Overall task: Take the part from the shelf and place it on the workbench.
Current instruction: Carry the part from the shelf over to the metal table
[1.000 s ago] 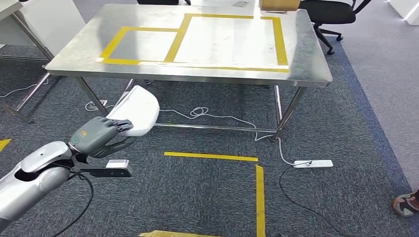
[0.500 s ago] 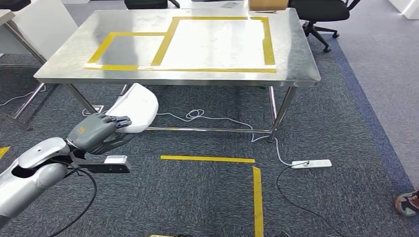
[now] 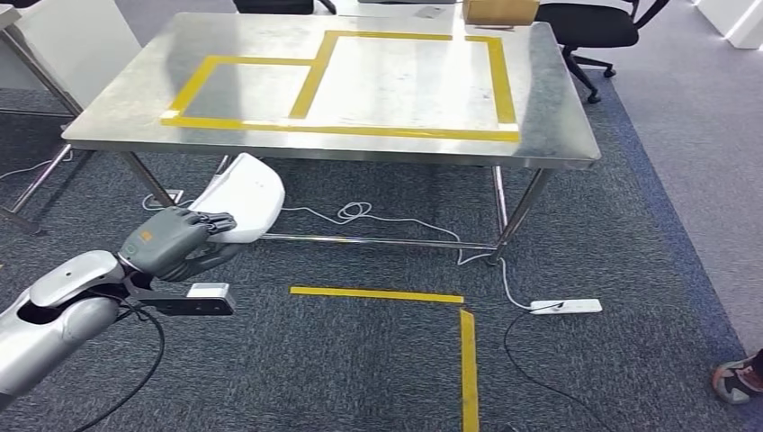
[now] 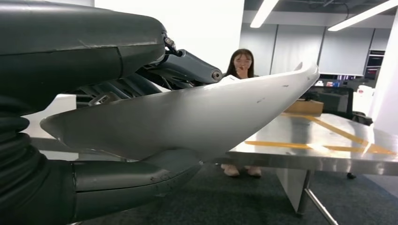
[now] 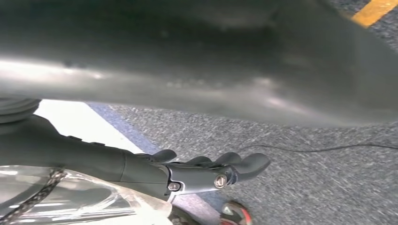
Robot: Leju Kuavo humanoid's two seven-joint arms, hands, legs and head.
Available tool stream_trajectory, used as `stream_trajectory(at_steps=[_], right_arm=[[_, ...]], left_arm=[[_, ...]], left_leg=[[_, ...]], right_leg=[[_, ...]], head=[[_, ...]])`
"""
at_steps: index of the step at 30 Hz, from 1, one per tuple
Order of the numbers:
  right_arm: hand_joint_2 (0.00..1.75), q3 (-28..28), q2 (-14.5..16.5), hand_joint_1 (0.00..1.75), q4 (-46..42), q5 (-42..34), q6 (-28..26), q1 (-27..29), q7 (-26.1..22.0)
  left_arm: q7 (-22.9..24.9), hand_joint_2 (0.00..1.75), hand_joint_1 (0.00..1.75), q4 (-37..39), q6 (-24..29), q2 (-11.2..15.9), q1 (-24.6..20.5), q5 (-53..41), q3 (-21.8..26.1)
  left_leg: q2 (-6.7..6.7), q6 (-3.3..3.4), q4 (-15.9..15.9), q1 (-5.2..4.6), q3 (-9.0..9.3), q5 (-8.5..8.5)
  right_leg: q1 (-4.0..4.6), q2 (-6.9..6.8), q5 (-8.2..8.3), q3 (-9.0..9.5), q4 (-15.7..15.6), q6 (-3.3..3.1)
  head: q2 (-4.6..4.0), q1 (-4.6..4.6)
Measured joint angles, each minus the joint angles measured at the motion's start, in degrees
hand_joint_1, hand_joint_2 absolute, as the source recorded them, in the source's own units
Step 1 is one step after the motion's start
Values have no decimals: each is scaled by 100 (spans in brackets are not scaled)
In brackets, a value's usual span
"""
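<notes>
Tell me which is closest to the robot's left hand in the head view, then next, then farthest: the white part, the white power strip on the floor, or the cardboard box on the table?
1. White part: held in the left hand.
2. Power strip: on the carpet, off to the right.
3. Cardboard box: at the workbench's far edge.

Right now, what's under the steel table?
Under the table lie grey carpet, a coiled white cable and the table's crossbar. The white part in the left hand hides the floor beneath the near-left corner.
</notes>
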Motion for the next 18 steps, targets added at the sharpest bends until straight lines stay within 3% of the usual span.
stream_trajectory(at_steps=[1,3,5,10,12,14,15,16,18], right_arm=[[0,0,0,0,1,-1,-1,8,0],[0,0,0,0,1,-2,-8,10,0],[0,0,1,0,2,-11,-16,1,-1],[0,-1,4,0,2,-35,-35,29,-2],[0,-2,2,0,2,-40,-44,29,-1],[0,-2,0,0,2,-48,-48,36,-3],[0,-2,0,0,2,-50,-48,43,-4],[0,-2,0,0,2,-52,-47,49,-4],[0,-2,0,0,2,-57,-48,50,-8]], left_arm=[[0,175,175,0,1,3,26,0,0],[0,175,175,-1,4,10,63,0,2],[0,175,175,-7,12,20,79,-1,9],[2,175,175,-25,32,61,139,-3,32],[2,175,175,-31,40,77,158,-9,50],[2,175,175,-30,42,84,183,-20,59],[2,175,175,-30,38,81,194,-27,59],[2,175,175,-29,34,79,195,-32,60],[1,175,175,-28,25,75,171,-41,63]], left_leg=[[-4,-6,1,0,28,-23],[-8,-36,2,0,112,-82],[-12,-92,11,-19,158,-135],[-14,-235,124,-11,132,-260],[-14,-285,714,3,-144,-554],[-14,-313,1513,9,-566,-844],[-14,-318,1718,11,-697,-850],[-14,-316,1684,12,-720,-723],[-13,-292,1002,15,-468,-226]], right_leg=[[-1,-1,160,1,-111,-2],[-3,-11,647,306,-887,-27],[8,-23,878,638,-1548,-68],[5,-10,843,765,-1721,-216],[-10,-11,825,807,-1742,-270],[-6,-11,790,845,-1741,-296],[-5,-7,770,871,-1741,-298],[-6,-1,747,907,-1740,-291],[-6,12,693,999,-1740,-266]], head=[[0,2],[0,2],[0,-2],[0,-30],[0,-44],[0,-48],[0,-49],[0,-50],[0,-49]])
